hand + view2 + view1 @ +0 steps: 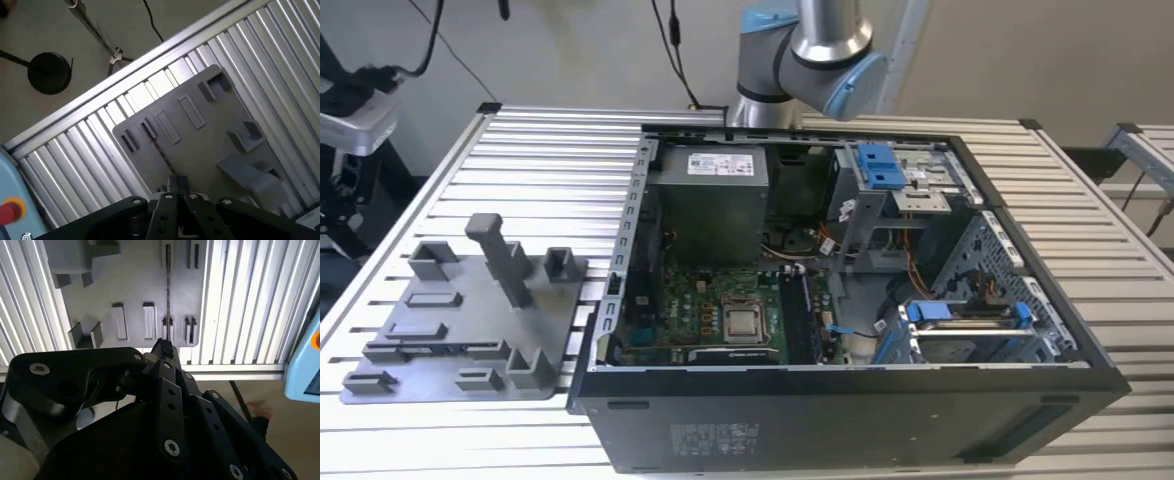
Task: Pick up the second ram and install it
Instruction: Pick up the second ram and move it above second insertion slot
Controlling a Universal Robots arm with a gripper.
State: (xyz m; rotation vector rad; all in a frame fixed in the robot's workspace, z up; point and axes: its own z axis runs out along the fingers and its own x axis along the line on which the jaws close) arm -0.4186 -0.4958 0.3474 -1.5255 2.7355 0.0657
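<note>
Ribbed table (pixel 240 300), second ram (pixel 168 290) on edge in fixture plate (pixel 135 285), long axis along ribs, end effector (pixel 178 182) closed above

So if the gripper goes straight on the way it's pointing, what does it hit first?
Probably the second ram, standing on edge in the grey fixture plate, though depth is unclear.

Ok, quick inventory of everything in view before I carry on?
second ram: one, dark thin edge, upright in a fixture plate slot below the gripper
fixture plate: one, grey, on the table, exterior view's left of the computer case
computer case: one, black, open, mid-table
motherboard: one, green, inside case
drive-bay latches: two, blue, inside case
table: one, silver slats
robot arm: one, grey and light blue, behind case
gripper: one, black, shut, above the plate
</note>
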